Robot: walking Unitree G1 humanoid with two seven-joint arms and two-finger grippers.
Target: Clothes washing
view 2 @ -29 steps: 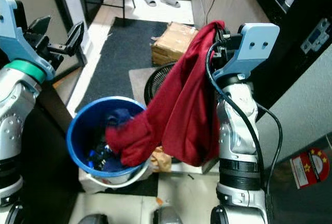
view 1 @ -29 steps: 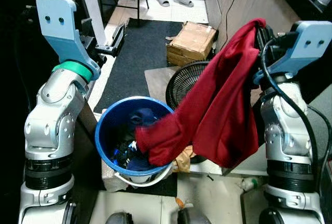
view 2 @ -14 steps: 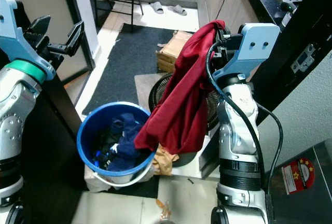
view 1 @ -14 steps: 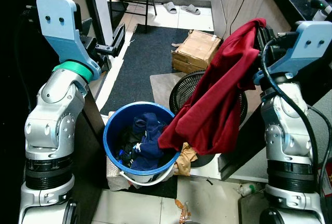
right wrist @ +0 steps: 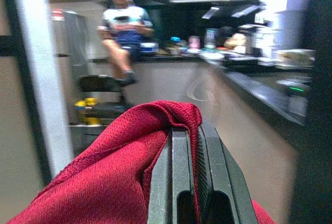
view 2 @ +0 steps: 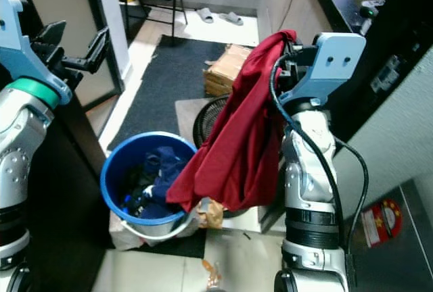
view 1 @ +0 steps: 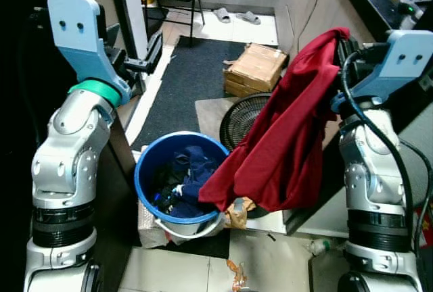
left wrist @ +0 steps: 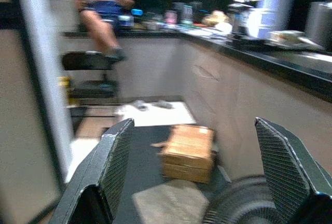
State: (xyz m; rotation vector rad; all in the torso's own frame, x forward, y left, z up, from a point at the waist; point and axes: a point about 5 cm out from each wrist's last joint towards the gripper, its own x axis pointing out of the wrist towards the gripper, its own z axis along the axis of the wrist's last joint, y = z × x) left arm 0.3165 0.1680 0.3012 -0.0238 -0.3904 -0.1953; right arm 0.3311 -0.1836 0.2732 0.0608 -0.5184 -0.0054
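Right gripper (right wrist: 193,146) raised high at shoulder level, black fingers pressed together on a fold of the dark red knit garment (view 1: 291,143), pinching it at its top edge. Draped down from that grip in one long hang, lower hem lying just over the near rim of the round blue plastic laundry bucket (view 1: 145,170), cloth clear of the bucket's inside. Left gripper (left wrist: 199,177) held up on the other side, well apart from the cloth, fingers spread wide, nothing between them. Inside the bucket, a heap of dark blue clothes (view 1: 186,174), so plenty left to lift out. Behind the bucket, a black round wire fan (view 1: 247,113) on the floor, a brown cardboard box (view 1: 254,69) on the dark grey floor mat (view 1: 183,82), a pair of slippers (view 1: 233,15) farther off. In the wrist views, a person (right wrist: 124,32) seated up on a dark counter at the far end of the room. Judged from this: early in the washing job — one piece pulled free of the bucket and carried aloft, not yet put into any machine, no washer recognisable in these views; remaining clothes yet to be fetched, then loading and starting.
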